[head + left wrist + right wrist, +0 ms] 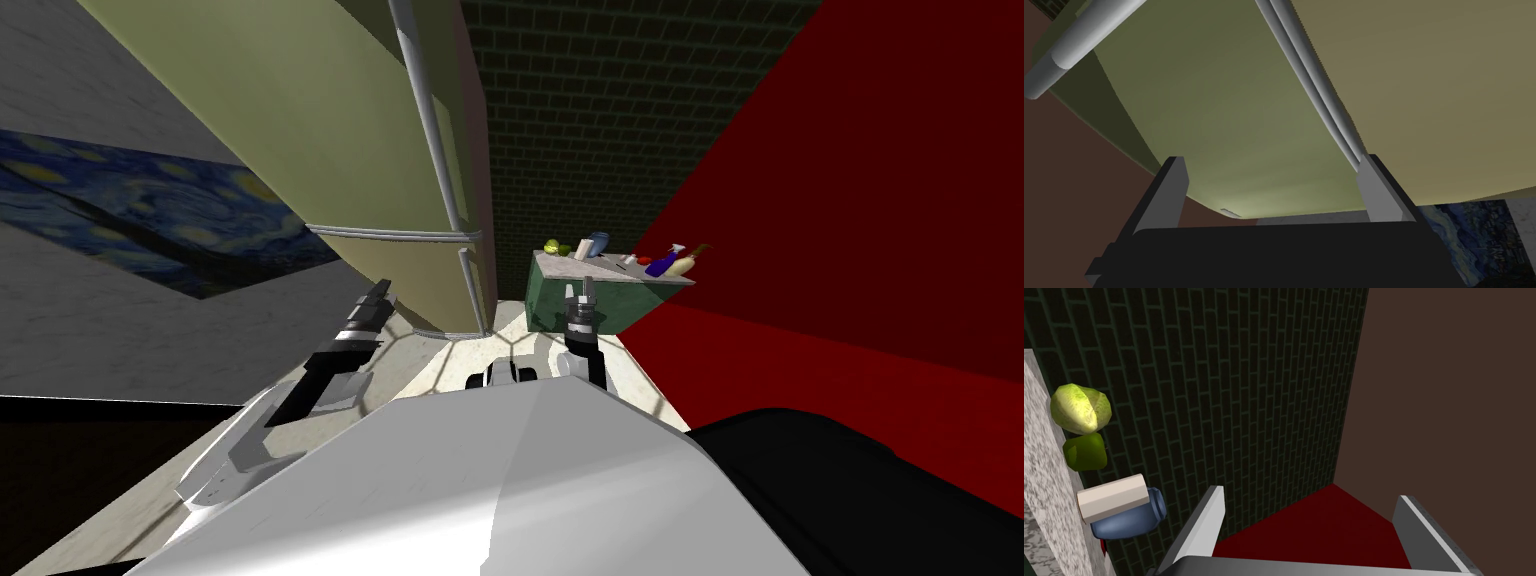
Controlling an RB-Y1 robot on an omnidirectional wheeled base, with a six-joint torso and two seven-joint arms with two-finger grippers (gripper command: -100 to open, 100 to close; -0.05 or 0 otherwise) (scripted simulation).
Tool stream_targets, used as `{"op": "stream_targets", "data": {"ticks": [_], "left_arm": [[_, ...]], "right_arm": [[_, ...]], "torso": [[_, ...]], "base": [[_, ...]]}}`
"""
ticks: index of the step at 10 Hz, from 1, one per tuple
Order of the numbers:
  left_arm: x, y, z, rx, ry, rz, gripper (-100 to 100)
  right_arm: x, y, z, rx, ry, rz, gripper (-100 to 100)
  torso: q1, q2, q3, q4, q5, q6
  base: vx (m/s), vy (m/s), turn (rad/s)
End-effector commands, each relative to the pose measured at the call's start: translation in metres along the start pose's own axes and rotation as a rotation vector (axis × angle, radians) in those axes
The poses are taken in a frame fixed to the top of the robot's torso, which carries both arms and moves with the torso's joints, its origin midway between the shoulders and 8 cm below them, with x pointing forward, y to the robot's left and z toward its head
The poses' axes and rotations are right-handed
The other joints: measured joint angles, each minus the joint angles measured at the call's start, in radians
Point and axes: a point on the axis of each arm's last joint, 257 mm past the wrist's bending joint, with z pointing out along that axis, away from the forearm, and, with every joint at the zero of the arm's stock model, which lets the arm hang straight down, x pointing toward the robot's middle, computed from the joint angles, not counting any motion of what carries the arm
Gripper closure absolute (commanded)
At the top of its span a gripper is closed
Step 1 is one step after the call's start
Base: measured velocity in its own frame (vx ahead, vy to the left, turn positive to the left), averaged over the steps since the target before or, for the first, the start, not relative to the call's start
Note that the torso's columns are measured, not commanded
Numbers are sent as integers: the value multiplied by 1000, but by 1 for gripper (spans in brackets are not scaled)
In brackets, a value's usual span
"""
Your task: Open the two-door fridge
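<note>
- While the fridge point(330, 130) is looking shut, both doors flush, the left end effector point(378, 292) is hovering low before its olive front, its fingers point(1174, 186) standing wide apart and gripping nothing.
- Between those fingers the olive door face is showing, and the grey seam strip point(1311, 85) that divides the two doors is running down towards one fingertip.
- The handle bar point(432, 130) is lying off to the right of that end effector, with its long axis running along the door's right edge. By my judgement the coming move is hinging on a sideways reach across to it, and the left arm is looking the nearer one.
- The right end effector point(580, 296) is hanging further right, facing the desk point(545, 295) and a brick wall, with its fingers spread and holding nothing.
- The head view is cutting off the fridge's top, and I am failing to make out whether the fingertip is touching the seam strip or standing just beside it.
</note>
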Motion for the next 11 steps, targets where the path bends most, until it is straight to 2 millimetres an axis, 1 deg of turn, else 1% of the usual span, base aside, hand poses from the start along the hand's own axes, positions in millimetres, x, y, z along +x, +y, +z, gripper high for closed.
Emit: {"op": "stream_targets", "data": {"ticks": [1,2,4,5,6,7,9,10,11], "left_arm": [[-16,11,9,-50,15,43,-100],[-16,11,10,-50,21,50,-100],[-36,20,18,-95,22,87,-100],[-36,20,20,-99,33,101,-100],[-46,25,24,-126,30,116,-100],[-46,23,25,-123,37,125,-100],[-67,29,34,-164,32,155,-100],[-67,28,36,-167,42,169,-100],[-78,31,41,-189,39,183,-100]], "right_arm": [[0,0,0,0,0,0,0],[0,0,0,0,0,0,0],[0,0,0,0,0,0,0],[0,0,0,0,0,0,0],[0,0,0,0,0,0,0],[0,0,0,0,0,0,0],[0,0,0,0,0,0,0],[0,0,0,0,0,0,0],[0,0,0,0,0,0,0]], "torso": [[3,2,1,0,0,0],[4,2,1,1,1,0],[2,0,0,0,1,0],[-1,-2,-2,-1,0,0],[3,0,0,0,0,0],[3,0,0,0,1,0],[3,3,2,1,1,0],[0,1,1,0,0,0],[2,1,0,0,0,0]], "base": [[116,-91,13],[89,-89,14],[149,-119,28],[130,-105,24],[135,-98,22],[106,-87,12],[105,-116,34],[100,-118,22],[107,-111,27]]}}
